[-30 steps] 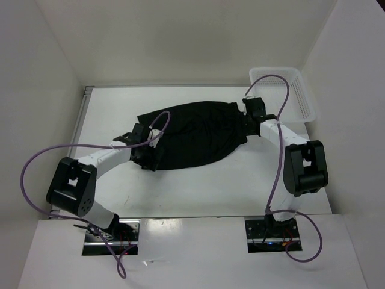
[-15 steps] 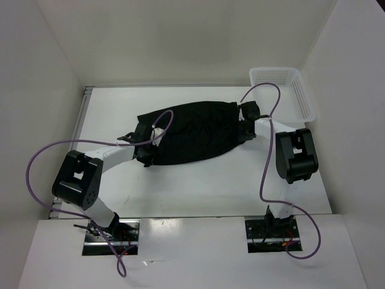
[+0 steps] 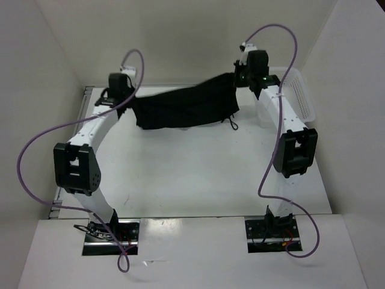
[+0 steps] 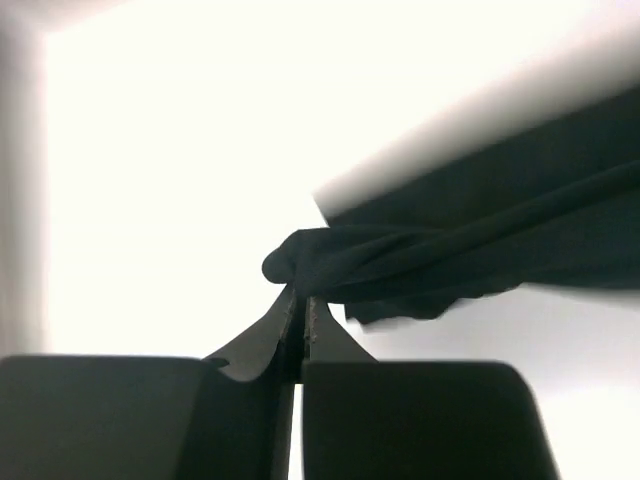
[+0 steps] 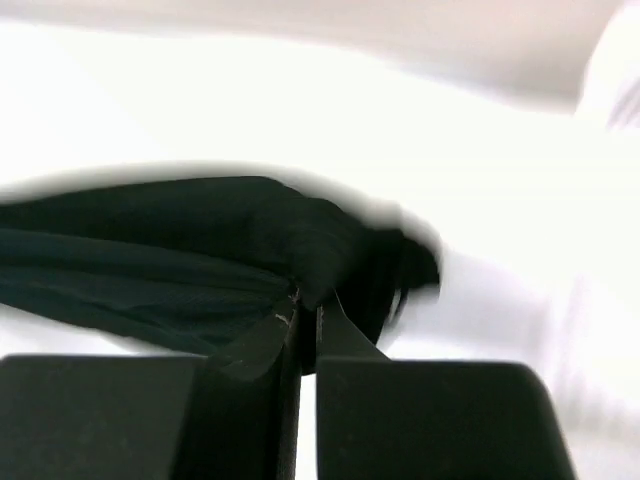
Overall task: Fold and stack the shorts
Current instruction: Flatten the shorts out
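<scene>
The black shorts [image 3: 183, 106] hang stretched between both arms above the far part of the table, with a drawstring dangling at the lower right. My left gripper [image 3: 128, 94] is shut on the left end of the shorts [image 4: 400, 265]; the cloth bunches right at its fingertips [image 4: 290, 310]. At the right end, my right gripper [image 3: 239, 79] is shut on the shorts [image 5: 200, 260], the fabric pinched between its closed fingertips [image 5: 295, 310]. Both grippers are raised well above the table.
A white mesh basket [image 3: 299, 96] stands at the far right corner, close behind the right arm. The white table [image 3: 192, 174] is walled on the left, back and right. Purple cables loop from both arms.
Both grippers closed on the ends of the shorts, then lifted and moved toward the back. The shorts rose from lying flat on the table to hanging stretched between the arms.
</scene>
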You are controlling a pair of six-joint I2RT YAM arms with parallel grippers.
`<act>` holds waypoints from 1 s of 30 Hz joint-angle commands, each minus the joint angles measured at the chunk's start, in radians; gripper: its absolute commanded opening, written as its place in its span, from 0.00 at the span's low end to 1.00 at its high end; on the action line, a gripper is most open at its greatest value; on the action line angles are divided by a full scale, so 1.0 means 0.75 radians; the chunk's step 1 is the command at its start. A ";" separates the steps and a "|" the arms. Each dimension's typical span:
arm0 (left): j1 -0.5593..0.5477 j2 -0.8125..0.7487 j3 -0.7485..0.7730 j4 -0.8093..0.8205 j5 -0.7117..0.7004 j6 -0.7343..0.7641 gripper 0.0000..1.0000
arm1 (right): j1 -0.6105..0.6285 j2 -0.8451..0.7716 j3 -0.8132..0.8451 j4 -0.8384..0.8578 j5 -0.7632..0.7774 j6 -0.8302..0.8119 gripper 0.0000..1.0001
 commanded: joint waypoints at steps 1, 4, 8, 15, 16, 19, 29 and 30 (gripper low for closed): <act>0.060 -0.136 0.266 0.071 -0.131 0.005 0.00 | -0.007 -0.080 0.246 0.025 -0.006 -0.003 0.00; 0.074 -0.273 0.301 0.024 -0.150 0.005 0.00 | 0.008 -0.264 0.246 0.013 -0.067 -0.033 0.00; 0.091 -0.475 0.250 -0.007 -0.181 0.005 0.00 | 0.008 -0.465 0.189 -0.030 -0.214 -0.097 0.00; 0.103 -0.835 0.246 -0.031 -0.234 0.005 0.00 | 0.008 -0.823 0.107 -0.163 -0.655 -0.226 0.00; 0.103 -0.864 0.258 -0.031 -0.246 0.005 0.00 | 0.008 -0.859 0.089 -0.163 -0.711 -0.226 0.00; 0.132 -0.934 0.303 -0.031 -0.246 0.005 0.00 | -0.023 -0.968 0.077 -0.176 -0.887 -0.126 0.00; 0.130 -0.736 0.307 -0.031 -0.185 0.005 0.00 | -0.142 -1.036 -0.097 0.069 -1.013 0.332 0.00; 0.114 -0.699 0.307 -0.031 -0.173 0.005 0.00 | -0.142 -1.007 -0.162 0.092 -0.996 0.389 0.00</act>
